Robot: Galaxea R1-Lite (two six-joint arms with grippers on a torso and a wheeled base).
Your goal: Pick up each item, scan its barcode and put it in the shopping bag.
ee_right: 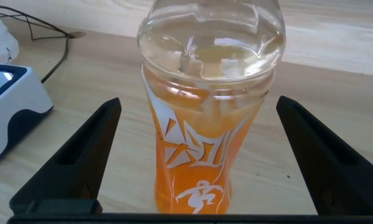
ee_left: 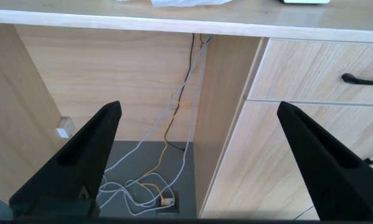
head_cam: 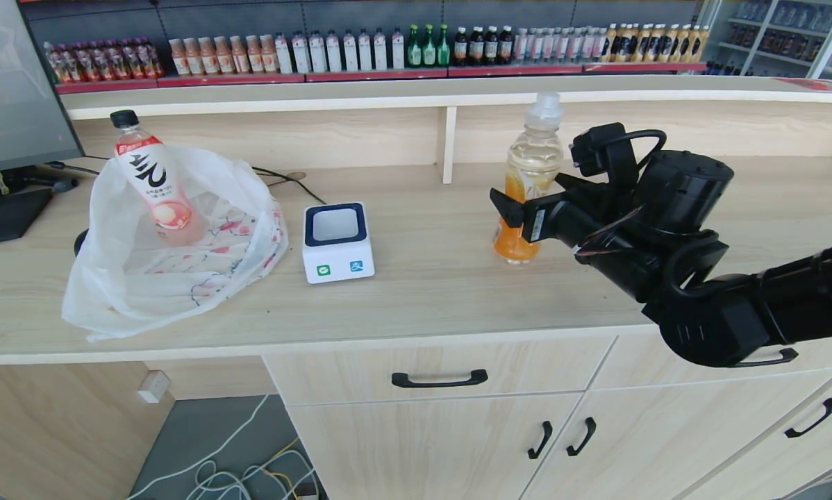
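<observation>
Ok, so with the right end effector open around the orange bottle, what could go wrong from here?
1. The right end effector is open with the orange bottle upright between its fingers; if one finger touches first, the tall bottle may tip.
2. The scanner sits between that bottle and the bag; a low carry could bump it.
3. The pink bottle leans in the slack bag and might get knocked.

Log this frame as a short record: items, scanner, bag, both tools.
orange bottle: upright on the counter, right of the scanner
right tool: open, straddling the orange bottle, not touching
pink bottle: in the shopping bag, leaning
left tool: open, below the counter edge
stage: orange bottle not yet gripped
</observation>
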